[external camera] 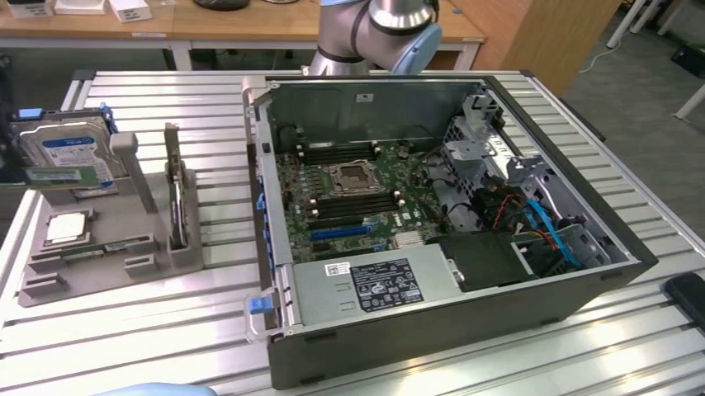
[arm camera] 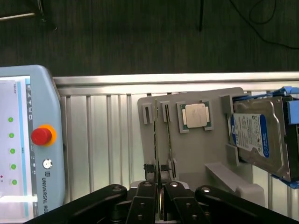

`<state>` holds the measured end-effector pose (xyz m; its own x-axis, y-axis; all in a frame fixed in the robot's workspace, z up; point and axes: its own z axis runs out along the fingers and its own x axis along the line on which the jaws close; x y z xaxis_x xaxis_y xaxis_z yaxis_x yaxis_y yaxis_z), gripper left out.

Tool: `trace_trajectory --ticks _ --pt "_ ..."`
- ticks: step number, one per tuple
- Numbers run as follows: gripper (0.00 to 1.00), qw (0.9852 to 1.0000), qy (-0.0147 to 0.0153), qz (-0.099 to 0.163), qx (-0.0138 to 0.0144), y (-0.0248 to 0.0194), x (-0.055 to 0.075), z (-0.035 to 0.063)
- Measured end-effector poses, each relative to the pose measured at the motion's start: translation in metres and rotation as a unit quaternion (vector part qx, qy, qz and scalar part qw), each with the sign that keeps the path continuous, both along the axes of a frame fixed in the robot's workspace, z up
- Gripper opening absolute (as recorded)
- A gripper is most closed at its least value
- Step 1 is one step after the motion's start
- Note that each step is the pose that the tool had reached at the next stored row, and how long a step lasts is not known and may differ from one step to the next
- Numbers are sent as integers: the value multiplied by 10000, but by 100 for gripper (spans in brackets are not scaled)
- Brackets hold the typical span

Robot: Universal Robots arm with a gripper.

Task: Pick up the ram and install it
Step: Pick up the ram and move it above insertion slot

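The ram is a thin green stick, level at the exterior view's far left, in front of the hard drive and above the grey fixture tray. In the wrist view the ram appears edge-on, running from the tray down into my gripper. The dark fingers are pressed together on its near end. The open computer case lies to the exterior view's right, its motherboard showing black memory slots beside the processor socket.
The tray also carries a silver processor chip, the blue-labelled hard drive, another green stick and an upright dark expansion card. A teach pendant lies beside the tray. The arm's base stands behind the case.
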<state>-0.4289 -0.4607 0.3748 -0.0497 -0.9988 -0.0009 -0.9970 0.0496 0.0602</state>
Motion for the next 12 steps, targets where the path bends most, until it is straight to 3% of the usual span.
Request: trace_trajectory --ticks 12 --pt "13 10000 0 -1 26 0 504 1"
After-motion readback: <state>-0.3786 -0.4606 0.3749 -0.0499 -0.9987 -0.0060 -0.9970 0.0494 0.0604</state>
